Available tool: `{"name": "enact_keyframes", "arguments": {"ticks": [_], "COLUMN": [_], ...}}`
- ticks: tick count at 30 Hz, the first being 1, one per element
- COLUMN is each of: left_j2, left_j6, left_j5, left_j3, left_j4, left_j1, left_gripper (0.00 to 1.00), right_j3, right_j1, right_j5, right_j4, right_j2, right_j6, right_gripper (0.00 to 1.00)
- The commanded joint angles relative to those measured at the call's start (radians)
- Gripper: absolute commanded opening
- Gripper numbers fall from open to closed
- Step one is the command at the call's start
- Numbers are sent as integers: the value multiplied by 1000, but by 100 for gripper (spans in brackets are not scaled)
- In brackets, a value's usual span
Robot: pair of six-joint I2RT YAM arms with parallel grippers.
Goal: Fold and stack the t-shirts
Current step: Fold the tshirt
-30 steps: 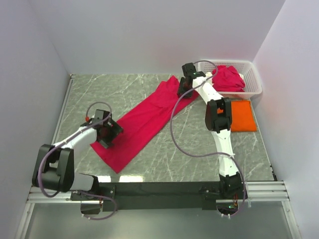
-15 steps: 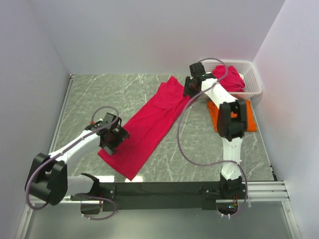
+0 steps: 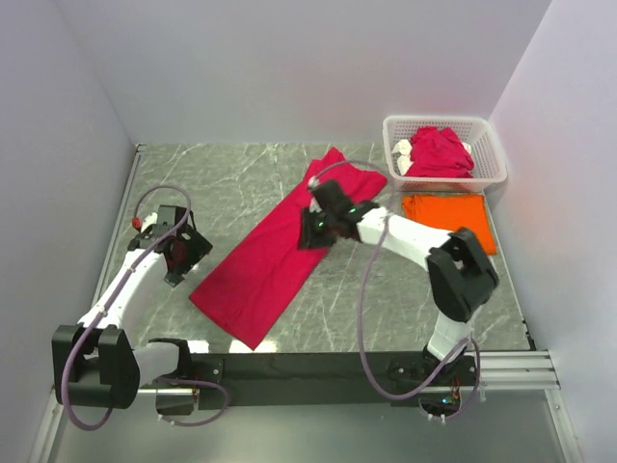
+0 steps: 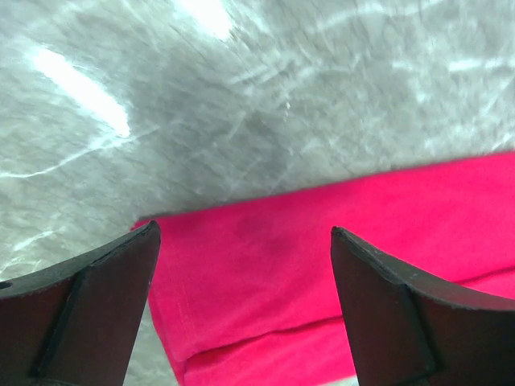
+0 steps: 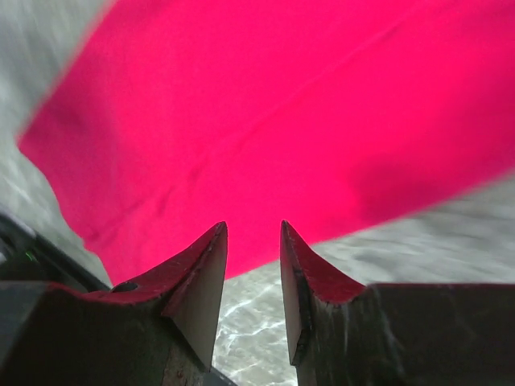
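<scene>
I had one crimson t-shirt point(image 3: 275, 256) lying flat on the table point(image 3: 222, 178) as a long narrow strip. It ran diagonally from the far centre down toward the near left. Its sleeves looked already turned in, so I judged the lengthwise fold done and the crosswise fold to be the step in hand.

The left gripper point(image 3: 181, 249) hung just left of the strip's near half, over bare marble. Its jaws were spread wide and held nothing. In its wrist view an edge and corner of the cloth lay ahead, between the fingers point(image 4: 88, 305).

The right gripper point(image 3: 310, 230) hovered over the strip's right edge, about halfway along. Its jaws were parted only narrowly, and I saw no cloth between them.

At the far right stood the white basket point(image 3: 494, 164) with more crimson shirts point(image 3: 439, 152) bundled inside. The orange shirt point(image 3: 448, 207) lay folded on the table just in front of it, which I took as the start of the stack.

Next, as I read it, each gripper needed a corner of one end of the strip. The right jaws would have to open before coming down on the edge. Then both ends had to lift evenly and travel along the strip to halve it, since an uneven lift would skew the fold.
</scene>
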Motion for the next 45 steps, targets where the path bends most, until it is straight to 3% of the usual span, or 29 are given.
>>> {"name": "enact_keyframes", "arguments": {"ticks": [1,5,10,19,22,26,31,38,45], "left_j2": [17,22,22,-60,-95,-92,-3,101,98], "left_j6": [76,48,37,51,63,100,192,289,333], "left_j5": [95,118,129,181,180,181,146,120,109], "left_j3": [0,-43,-87,-113,-83,-25,26,54,34], "left_j4": [37,49,54,-8,-23,1,87,250,281], "left_j1": [6,6,4,-28,-34,-34,-33,-31,-28], "left_gripper": [93,94,94,95,95,95,95,96,96], "right_j3": [-2,11,-30,-267,-324,-227,-53,201,404], "right_j1": [55,69,71,40,-23,-99,-208,-268,-287], "right_j5": [-28,-40,-23,32,83,98,179,325,311], "right_j4": [52,-15,-153,-275,-307,-301,-176,-23,20], "right_j2": [58,159,167,-12,-87,-193,-180,55,302], "right_j6": [21,8,-24,-70,-91,-124,-49,143,238], "right_gripper": [40,40,40,43,43,43,42,42,43]}}
